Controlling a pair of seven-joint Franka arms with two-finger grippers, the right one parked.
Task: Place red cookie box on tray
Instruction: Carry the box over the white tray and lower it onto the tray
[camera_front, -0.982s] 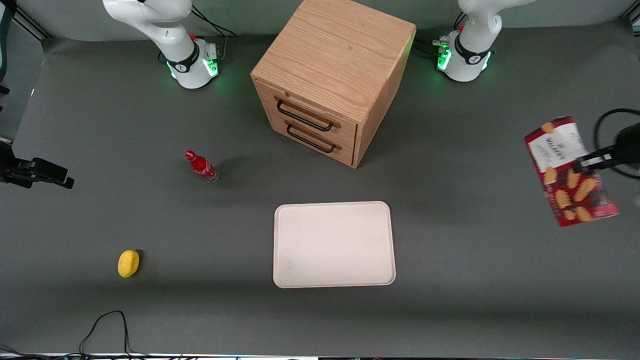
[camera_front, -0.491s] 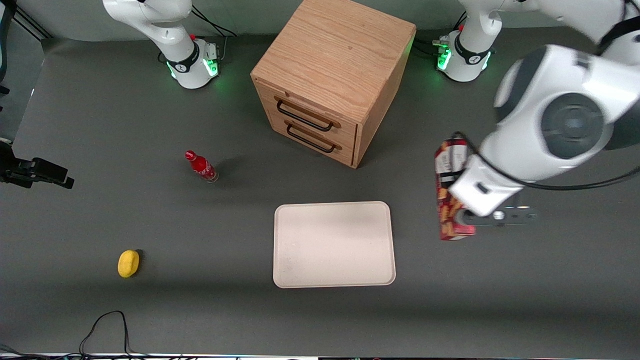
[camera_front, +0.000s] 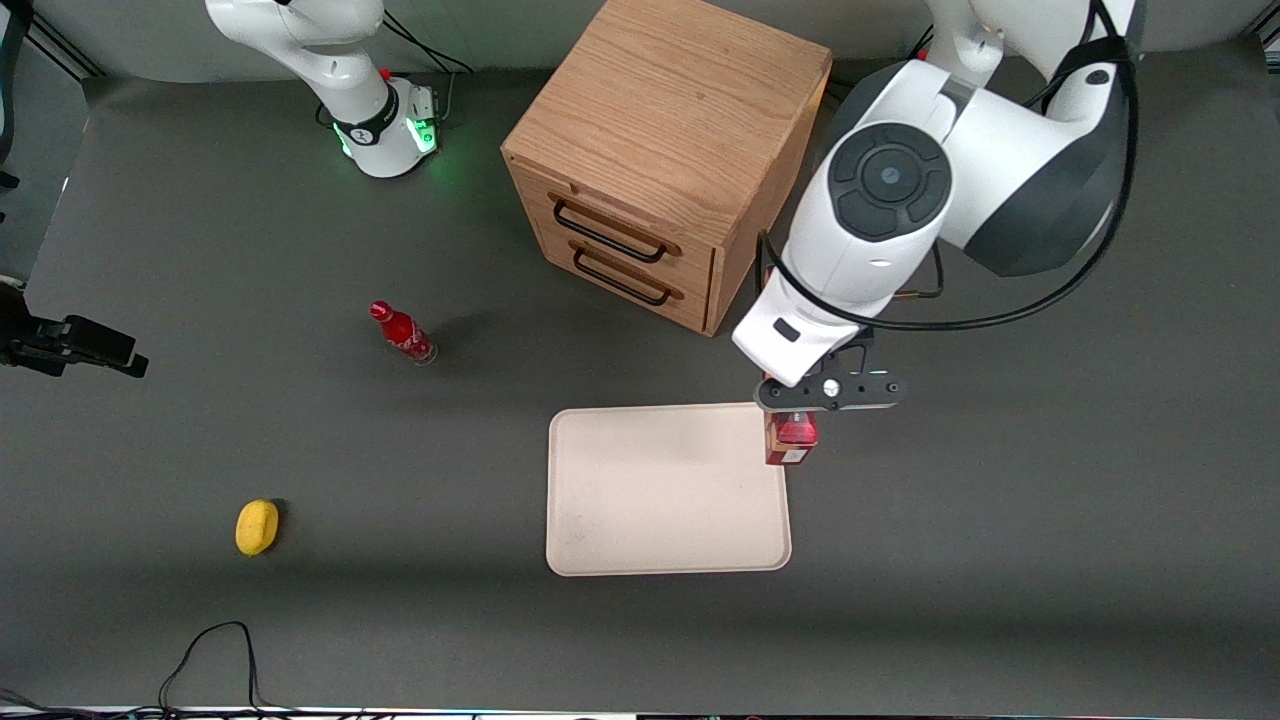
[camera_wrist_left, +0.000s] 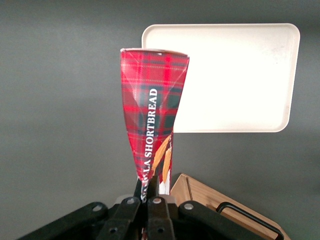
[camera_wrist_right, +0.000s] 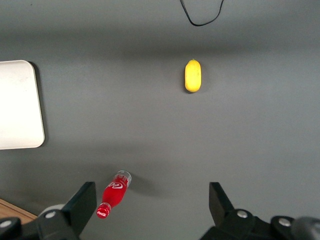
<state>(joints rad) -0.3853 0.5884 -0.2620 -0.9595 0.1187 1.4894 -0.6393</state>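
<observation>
Swinging in from the working arm's end of the table, we've reached the tray (camera_front: 665, 490), our gripper (camera_front: 793, 422) clamped on the red cookie box (camera_wrist_left: 152, 125) hanging over its rim. Let go here and it could tip off the edge.

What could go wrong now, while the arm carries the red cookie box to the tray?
The hand pinches the red cookie box around the middle of its length, visibly crushing it; the box might slip or swing. In the front view it hangs over the tray rim at the working arm's end, so releasing now would probably leave it half off.
</observation>
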